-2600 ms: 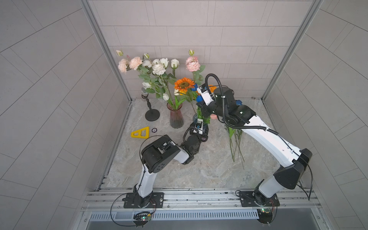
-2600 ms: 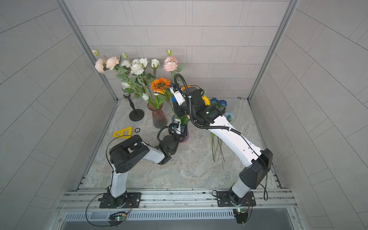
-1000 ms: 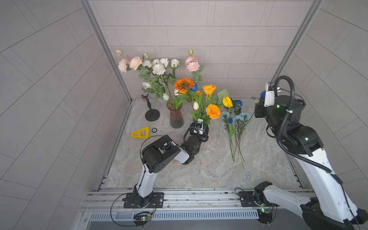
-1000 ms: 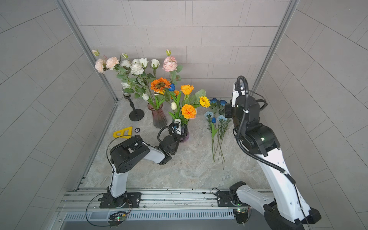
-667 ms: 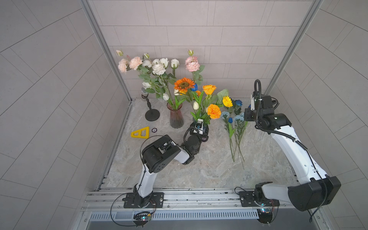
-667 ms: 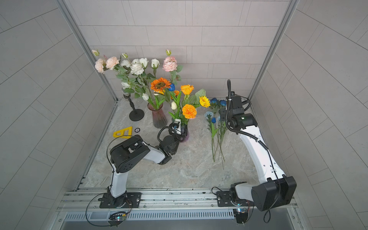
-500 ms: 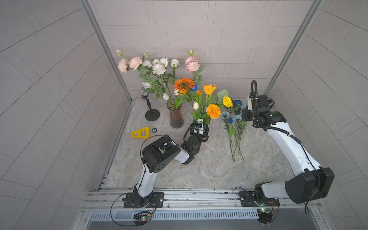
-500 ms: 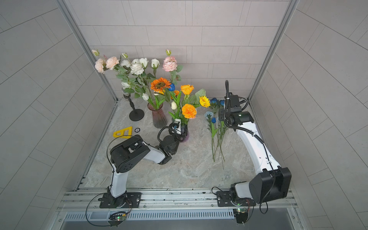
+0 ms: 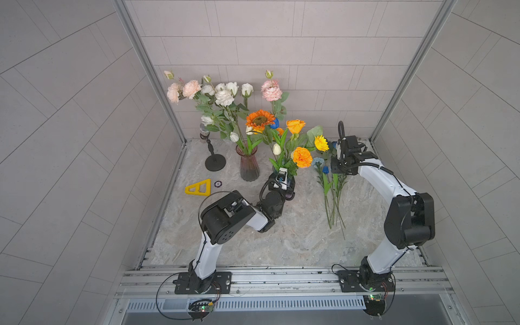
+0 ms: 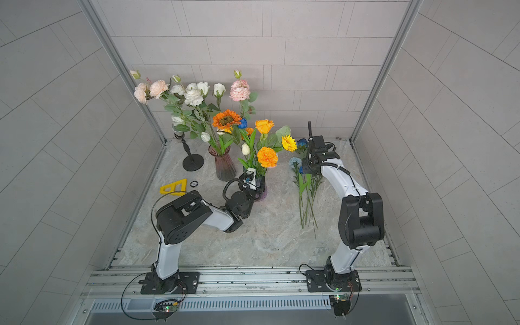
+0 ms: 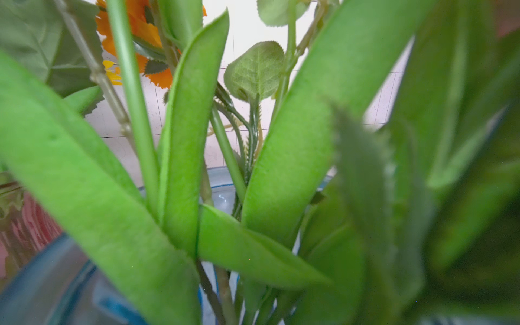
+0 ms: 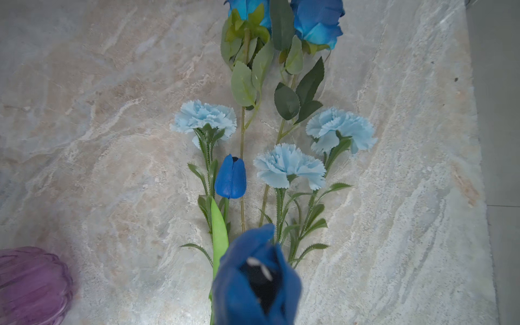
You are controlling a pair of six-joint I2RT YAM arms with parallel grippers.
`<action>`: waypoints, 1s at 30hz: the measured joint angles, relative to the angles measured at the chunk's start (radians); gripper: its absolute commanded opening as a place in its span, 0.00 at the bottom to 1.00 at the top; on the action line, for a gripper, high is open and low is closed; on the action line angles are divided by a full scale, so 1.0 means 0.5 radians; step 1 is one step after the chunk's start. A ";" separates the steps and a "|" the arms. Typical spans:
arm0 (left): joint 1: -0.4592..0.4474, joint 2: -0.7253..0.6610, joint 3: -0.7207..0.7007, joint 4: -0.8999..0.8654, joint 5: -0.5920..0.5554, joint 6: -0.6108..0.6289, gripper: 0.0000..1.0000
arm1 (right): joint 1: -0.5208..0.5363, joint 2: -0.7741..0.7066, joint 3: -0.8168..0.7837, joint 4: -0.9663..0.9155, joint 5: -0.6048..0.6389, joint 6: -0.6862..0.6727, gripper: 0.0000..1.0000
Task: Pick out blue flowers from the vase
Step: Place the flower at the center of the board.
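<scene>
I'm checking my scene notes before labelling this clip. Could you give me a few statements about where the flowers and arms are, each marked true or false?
1. Three pale-blue carnations lie on the table. True.
2. The yellow triangle lies beside the carnations. False: it lies apart from them, near the black stand.
3. Two deep-blue roses lie on the table. True.
4. The right end effector is at the purple vase. False: it is above the carnations and appears to carry a blue tulip; the left end effector is at that vase.

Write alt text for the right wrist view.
A dark blue tulip bud fills the near foreground above blue flowers lying on the marble tabletop: three pale-blue carnations, a small blue tulip, two blue roses.
</scene>
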 measured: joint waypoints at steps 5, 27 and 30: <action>-0.004 0.001 0.001 0.000 -0.001 0.001 0.56 | -0.005 0.133 0.090 0.026 -0.005 -0.024 0.14; -0.008 0.015 0.005 -0.026 -0.006 0.038 0.77 | -0.013 0.119 0.153 0.026 0.017 -0.075 0.52; -0.008 0.033 0.005 -0.047 -0.006 0.069 0.80 | -0.013 -0.033 0.152 0.034 0.017 -0.076 0.54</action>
